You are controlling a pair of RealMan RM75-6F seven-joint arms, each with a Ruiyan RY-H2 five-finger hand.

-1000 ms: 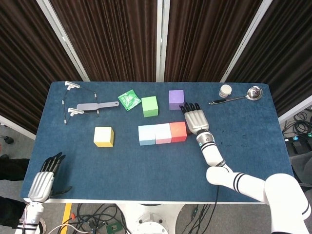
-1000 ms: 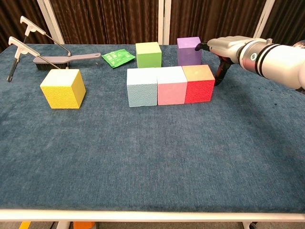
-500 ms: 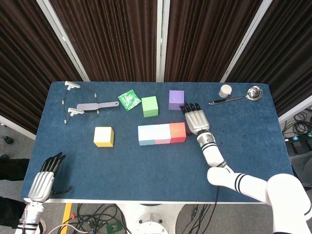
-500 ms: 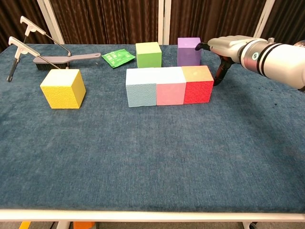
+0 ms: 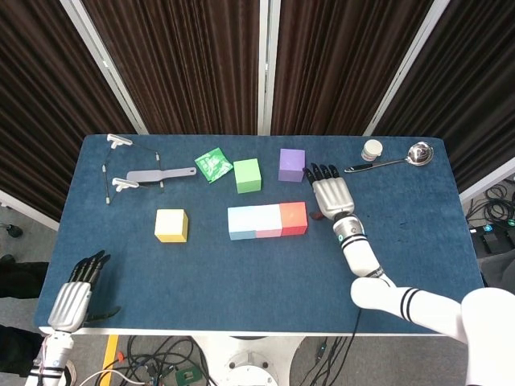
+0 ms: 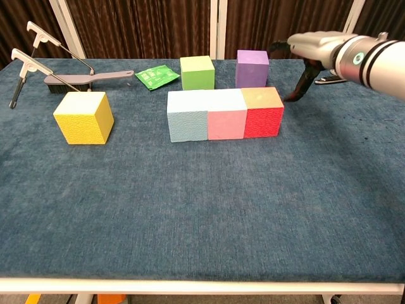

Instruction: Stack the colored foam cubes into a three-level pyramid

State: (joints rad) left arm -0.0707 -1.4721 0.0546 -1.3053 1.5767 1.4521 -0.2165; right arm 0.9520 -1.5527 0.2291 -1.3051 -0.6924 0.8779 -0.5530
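Readable text: none in either view.
Foam cubes: plain coloured faces, with no letters or numbers on them.
Green packet (image 6: 157,76): some pale print shows on it, too small and blurred to read.
Small jar (image 5: 372,149): no label can be made out.
Right hand (image 5: 332,195): no marking is legible.

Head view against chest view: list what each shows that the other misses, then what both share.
Only the head view shows the left hand at the table's near corner, the small jar and the whole ladle. The chest view adds no object, only the cubes' side faces. Both show the right hand, the blue-pink-red row, and the yellow cube, green cube and purple cube.
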